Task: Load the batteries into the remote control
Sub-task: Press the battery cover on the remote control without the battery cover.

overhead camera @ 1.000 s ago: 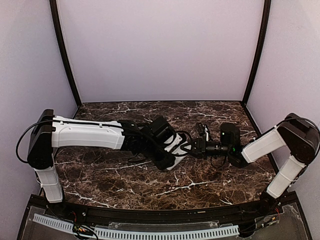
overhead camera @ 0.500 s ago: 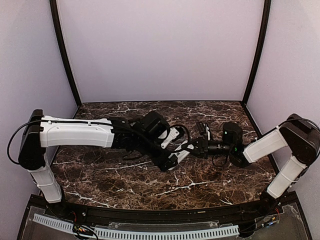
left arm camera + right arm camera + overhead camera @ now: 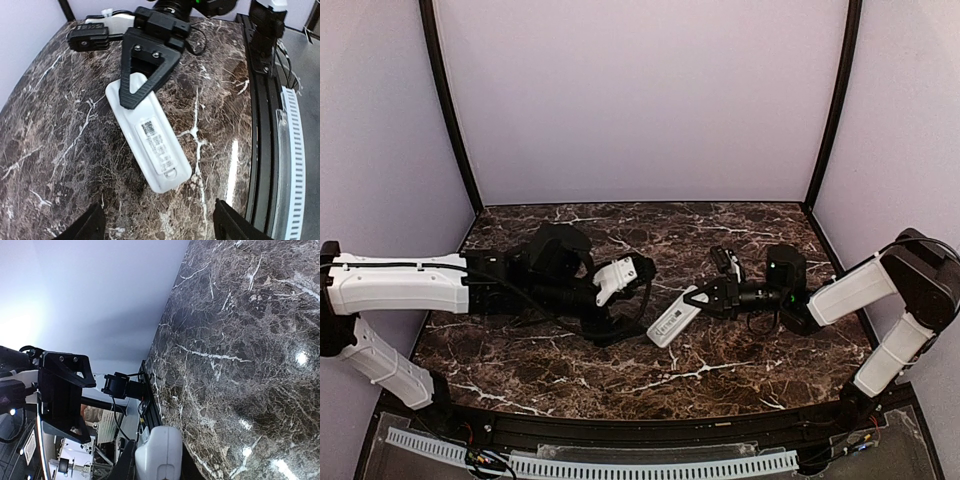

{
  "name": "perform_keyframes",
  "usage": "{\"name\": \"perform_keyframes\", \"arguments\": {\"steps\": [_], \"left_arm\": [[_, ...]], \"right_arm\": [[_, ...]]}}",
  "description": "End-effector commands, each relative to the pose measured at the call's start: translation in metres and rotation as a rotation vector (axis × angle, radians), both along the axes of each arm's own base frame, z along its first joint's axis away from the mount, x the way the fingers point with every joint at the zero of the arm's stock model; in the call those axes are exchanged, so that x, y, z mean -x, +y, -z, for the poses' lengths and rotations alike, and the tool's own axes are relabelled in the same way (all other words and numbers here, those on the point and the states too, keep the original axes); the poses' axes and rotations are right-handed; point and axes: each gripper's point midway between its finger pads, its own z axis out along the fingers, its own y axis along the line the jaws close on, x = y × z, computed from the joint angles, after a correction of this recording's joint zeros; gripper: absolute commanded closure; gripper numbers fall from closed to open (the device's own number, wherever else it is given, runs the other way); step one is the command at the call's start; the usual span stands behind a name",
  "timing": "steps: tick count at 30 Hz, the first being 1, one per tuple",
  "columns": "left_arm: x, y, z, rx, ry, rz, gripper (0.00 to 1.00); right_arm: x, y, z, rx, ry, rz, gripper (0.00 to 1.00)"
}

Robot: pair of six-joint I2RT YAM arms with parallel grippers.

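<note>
remote control (image 3: 156, 146) end under right tool (image 3: 132, 94)

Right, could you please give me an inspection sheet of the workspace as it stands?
Surface: dark marble table, white veins, glossy.
Job's things: remote control is held in the air, label side up; batteries: nothing seen.
Clutter: nothing seen.
Grippers: left tool open, apart from the remote control; right tool shut on the end nearer the right arm.
Cables: black cable loops at the right wrist.
Surroundings: plain lilac walls, black corner posts.
</note>
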Motion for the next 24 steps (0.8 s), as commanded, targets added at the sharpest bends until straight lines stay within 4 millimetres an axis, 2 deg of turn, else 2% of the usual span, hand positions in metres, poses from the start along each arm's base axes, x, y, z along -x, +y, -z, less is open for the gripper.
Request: {"name": "perform_keyframes", "arguments": {"steps": [1, 2, 4, 7, 8, 9, 10, 12, 13, 14, 18, 24], "left_arm": [[0.025, 0.003, -0.016, 0.063, -0.216, 0.228, 0.31], [0.029, 0.005, -0.010, 0.051, -0.233, 0.248, 0.34], [0.035, 0.007, -0.012, 0.047, -0.297, 0.288, 0.46], [0.030, 0.004, -0.016, 0.049, -0.317, 0.261, 0.52], [0.026, 0.001, -0.020, 0.058, -0.293, 0.223, 0.51], [0.024, -0.001, -0.013, 0.039, -0.256, 0.204, 0.49], [0.018, -0.004, -0.019, 0.059, -0.220, 0.149, 0.40], [0.014, -0.009, -0.019, 0.089, -0.134, 0.097, 0.28], [0.011, -0.011, -0.019, 0.111, -0.098, 0.081, 0.26], [0.015, -0.014, -0.017, 0.141, -0.014, 0.080, 0.21], [0.019, -0.021, -0.012, 0.183, 0.152, 0.080, 0.17], [0.021, -0.028, 0.002, 0.169, 0.263, 0.062, 0.17]], "right_arm": [[0.009, 0.002, -0.017, -0.039, -0.015, -0.075, 1.00], [0.011, 0.003, -0.018, -0.040, -0.013, -0.088, 1.00], [0.014, 0.005, -0.019, -0.040, -0.010, -0.113, 1.00], [0.018, 0.008, -0.023, -0.042, -0.017, -0.143, 1.00], [0.019, 0.009, -0.024, -0.044, -0.025, -0.149, 1.00], [0.020, 0.010, -0.025, -0.042, -0.029, -0.154, 1.00], [0.021, 0.011, -0.026, -0.043, -0.036, -0.160, 1.00], [0.023, 0.012, -0.028, -0.048, -0.052, -0.174, 1.00], [0.024, 0.013, -0.029, -0.051, -0.058, -0.181, 1.00], [0.024, 0.013, -0.030, -0.053, -0.061, -0.185, 1.00], [0.026, 0.014, -0.035, -0.063, -0.081, -0.204, 1.00], [0.031, 0.015, -0.040, -0.072, -0.102, -0.227, 1.00]]}}
